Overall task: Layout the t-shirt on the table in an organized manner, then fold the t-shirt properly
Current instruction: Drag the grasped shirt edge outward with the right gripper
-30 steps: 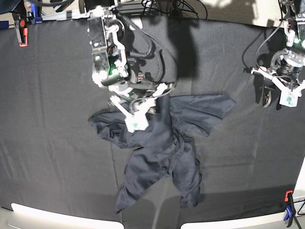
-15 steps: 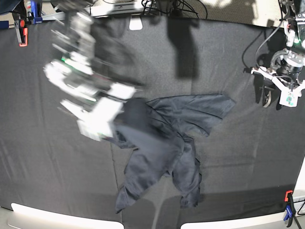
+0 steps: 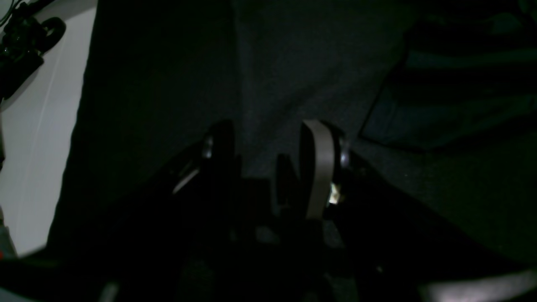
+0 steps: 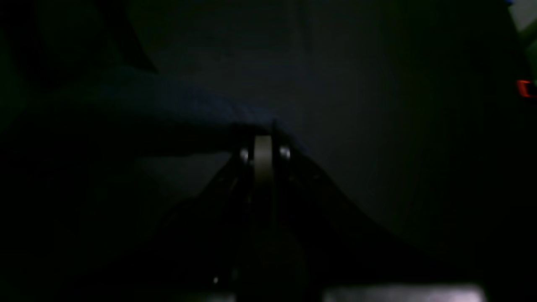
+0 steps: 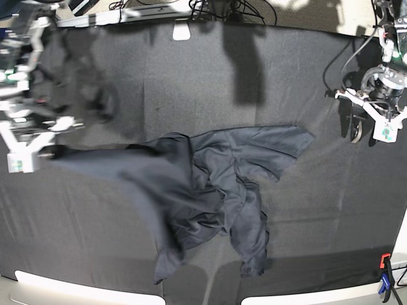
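Black table [image 5: 305, 70]; t-shirt [image 5: 210, 184] stretched by right fingers [image 5: 48, 152]; cables [image 5: 219, 7] behind.

The t-shirt [image 5: 210, 190] lies mid-table [image 5: 305, 70], one edge stretched out to the right gripper [image 5: 28, 152] at the base view's left; the left gripper [image 5: 375, 121] hangs well apart, opposite.

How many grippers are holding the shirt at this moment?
1: the right gripper at the table's left side, shut on the shirt. The left gripper is open at the right.
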Motion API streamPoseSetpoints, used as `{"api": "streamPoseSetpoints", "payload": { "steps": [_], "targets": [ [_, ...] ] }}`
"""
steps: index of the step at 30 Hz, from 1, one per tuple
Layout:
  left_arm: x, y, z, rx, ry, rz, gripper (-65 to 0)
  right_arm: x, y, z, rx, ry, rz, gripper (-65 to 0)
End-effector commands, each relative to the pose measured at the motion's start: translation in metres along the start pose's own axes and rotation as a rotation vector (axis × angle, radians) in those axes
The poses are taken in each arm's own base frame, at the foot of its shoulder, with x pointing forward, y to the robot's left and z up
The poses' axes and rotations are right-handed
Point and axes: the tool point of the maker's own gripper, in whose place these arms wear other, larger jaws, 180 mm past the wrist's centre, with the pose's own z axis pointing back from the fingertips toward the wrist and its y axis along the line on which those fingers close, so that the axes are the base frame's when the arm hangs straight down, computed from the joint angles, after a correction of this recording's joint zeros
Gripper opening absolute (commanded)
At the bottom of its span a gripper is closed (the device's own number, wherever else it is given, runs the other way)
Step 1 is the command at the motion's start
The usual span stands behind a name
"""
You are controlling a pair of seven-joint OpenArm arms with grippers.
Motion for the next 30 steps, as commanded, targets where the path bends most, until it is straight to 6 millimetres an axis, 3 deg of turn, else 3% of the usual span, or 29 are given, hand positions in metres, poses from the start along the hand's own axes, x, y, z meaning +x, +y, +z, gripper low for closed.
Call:
{"api": "streamPoseSetpoints", "payload": {
  "steps": [1, 7, 11, 19, 23, 27, 30],
  "targets": [
    [0.012, 0.005, 0.001, 0.012, -0.041, -0.007, -41.3, 0.018, -0.010, 0.005, -0.025, -0.059, 0.021, -65.0],
    [0.011, 0.005, 0.002, 0.012, -0.040, -0.006, -41.3, 0.012, -0.030, 0.004, -0.065, -0.027, 0.044, -65.0],
    [0.011, 0.005, 0.002, 0.012, -0.040, -0.006, -41.3, 0.003, -0.053, 0.003, -0.167, 0.030, 0.116, -65.0],
    [0.011, 0.005, 0.002, 0.011, -0.041, -0.006, -41.3, -0.028, -0.082, -0.001, -0.255, 0.145, 0.120, -65.0],
    [0.012, 0.005, 0.002, 0.008, -0.045, 0.002, -41.3, -0.028, -0.095, 0.004, -0.280, 0.144, 0.097, -65.0],
    [0.017, 0.001, 0.002, -0.016, -0.070, 0.066, -41.3, -0.023, -0.109, 0.011, -0.285, 0.129, 0.057, -48.1],
    [0.023, -0.011, 0.002, -0.085, -0.096, 0.083, -41.3, -0.019, -0.117, 0.017, -0.283, 0.101, 0.012, -41.7]
  ]
}}
